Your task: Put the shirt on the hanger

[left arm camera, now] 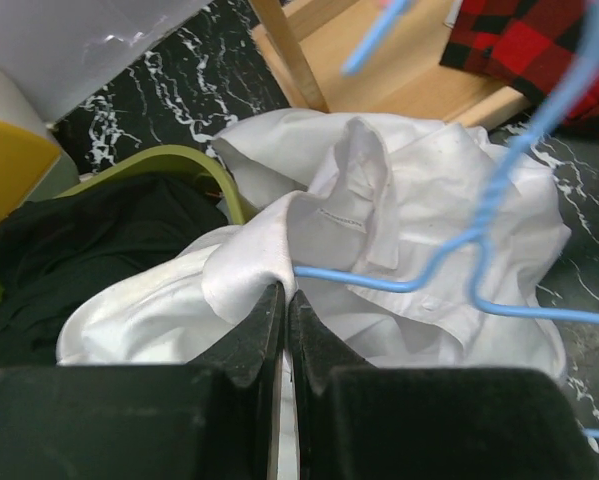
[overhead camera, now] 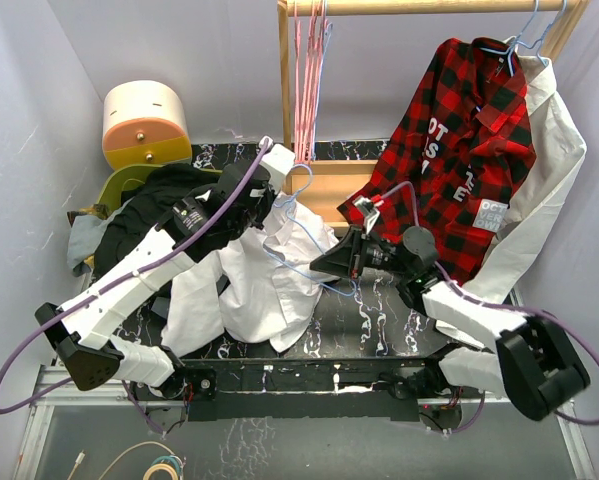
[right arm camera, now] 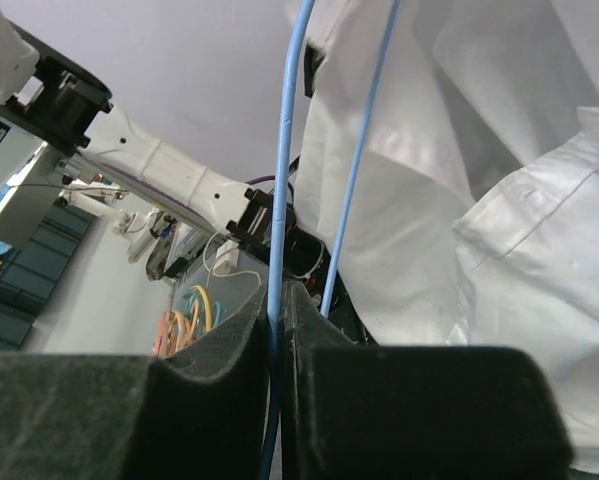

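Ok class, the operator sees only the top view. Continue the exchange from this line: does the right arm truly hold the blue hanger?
Observer: Yes. The right wrist view shows the right fingers shut on the hanger wire.
Operator: And the left arm?
Observer: The left fingers pinch a fold of the shirt, shut tight.
Operator: Is the wire inside the shirt?
Observer: Partly: from the left wrist, one stretch of wire disappears under a fold near those fingers.
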### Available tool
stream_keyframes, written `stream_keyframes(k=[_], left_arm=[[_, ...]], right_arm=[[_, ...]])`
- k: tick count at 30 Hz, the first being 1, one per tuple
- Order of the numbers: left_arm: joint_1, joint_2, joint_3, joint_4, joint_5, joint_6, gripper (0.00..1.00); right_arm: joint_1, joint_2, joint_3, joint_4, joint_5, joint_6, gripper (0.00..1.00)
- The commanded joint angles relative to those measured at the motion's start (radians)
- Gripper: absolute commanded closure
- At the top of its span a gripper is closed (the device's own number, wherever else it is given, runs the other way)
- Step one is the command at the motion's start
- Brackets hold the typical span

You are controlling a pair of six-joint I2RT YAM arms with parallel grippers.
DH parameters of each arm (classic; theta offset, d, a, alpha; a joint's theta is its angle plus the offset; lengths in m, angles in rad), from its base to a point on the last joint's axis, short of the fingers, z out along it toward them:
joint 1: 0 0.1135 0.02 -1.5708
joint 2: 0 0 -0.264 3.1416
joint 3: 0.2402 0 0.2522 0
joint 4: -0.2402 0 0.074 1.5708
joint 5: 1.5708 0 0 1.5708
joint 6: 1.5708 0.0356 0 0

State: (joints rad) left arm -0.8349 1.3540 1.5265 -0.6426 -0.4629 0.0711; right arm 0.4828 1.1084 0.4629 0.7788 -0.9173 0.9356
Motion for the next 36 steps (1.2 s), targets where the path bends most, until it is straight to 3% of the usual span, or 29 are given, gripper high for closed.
stream_keyframes(k=[1,10,12,13,15,17,18,24,29,33,36], left_arm=[[-0.008,-0.009,0.033,-0.056,0.148,-0.004,1.0],[0.002,-0.046,-0.054,-0.083,0.195,0.004,1.0],[0.035,-0.046,-0.052,-0.151,0.341,0.04,0.98],[0.072,-0.048,-0.035,-0.225,0.529,0.107,0.83],[0.186,-0.074,-0.025,-0.283,0.845,0.206,0.44],[0.26,-0.069,0.029,-0.325,0.975,0.251,0.25],[0.301,-0.046,0.087,-0.371,1.031,0.276,0.23],[0.525,0.162,0.453,-0.595,1.323,0.401,0.21],[0.544,0.243,0.54,-0.604,1.358,0.445,0.2],[0.544,0.375,0.641,-0.765,1.378,0.578,0.21],[0.548,0.39,0.59,-0.727,1.333,0.609,0.23]], right_arm=[[0.027,0.118,0.085,0.23,-0.028,-0.04,0.92],[0.029,0.399,0.209,0.479,-0.035,0.043,0.92],[0.033,0.422,0.209,0.487,-0.027,0.035,0.92],[0.035,0.432,0.209,0.487,-0.025,0.028,0.92],[0.04,0.45,0.206,0.486,-0.023,0.009,0.92],[0.046,0.469,0.204,0.482,-0.032,-0.015,0.92],[0.048,0.479,0.202,0.476,-0.034,-0.028,0.92],[0.048,0.54,0.209,0.474,-0.082,-0.087,0.92],[0.05,0.569,0.211,0.487,-0.128,-0.087,0.92],[0.049,0.566,0.209,0.472,-0.136,-0.132,0.92],[0.049,0.567,0.213,0.472,-0.143,-0.133,0.92]])
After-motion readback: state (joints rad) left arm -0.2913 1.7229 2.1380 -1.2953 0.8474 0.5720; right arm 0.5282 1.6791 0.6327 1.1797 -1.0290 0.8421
